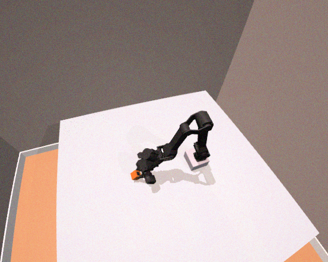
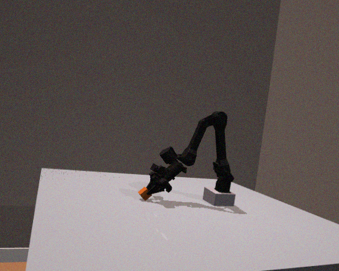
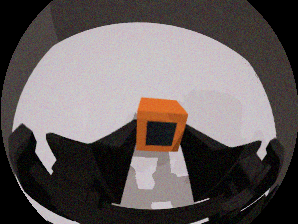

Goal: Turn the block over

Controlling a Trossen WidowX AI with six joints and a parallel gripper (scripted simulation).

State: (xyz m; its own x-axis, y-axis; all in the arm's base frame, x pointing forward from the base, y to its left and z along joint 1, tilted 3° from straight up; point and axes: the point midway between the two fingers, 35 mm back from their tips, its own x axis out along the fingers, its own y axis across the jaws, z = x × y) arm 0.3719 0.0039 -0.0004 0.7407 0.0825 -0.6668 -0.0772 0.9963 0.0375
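An orange block (image 1: 134, 175) (image 2: 143, 192) (image 3: 159, 107) is held tilted, with one corner or edge pointing down, at or just above the white table (image 1: 179, 219) (image 2: 111, 239) (image 3: 100, 65). I cannot tell whether it touches. Its marked side, a dark square (image 3: 160, 133), faces back toward the wrist camera, so it looks tilted upward toward the arm. My gripper (image 1: 139, 174) (image 2: 148, 192) (image 3: 159, 125) is shut on the block, a black finger at each side. The gripper leans, reaching down and outward. The block's underside is hidden in the wrist view.
The arm's base stands on a pale grey pedestal (image 1: 194, 163) (image 2: 223, 199) to the right of the block. The arm arches high between pedestal and block. Its shadow lies on the table. The table's left edge drops to an orange area (image 1: 34, 207).
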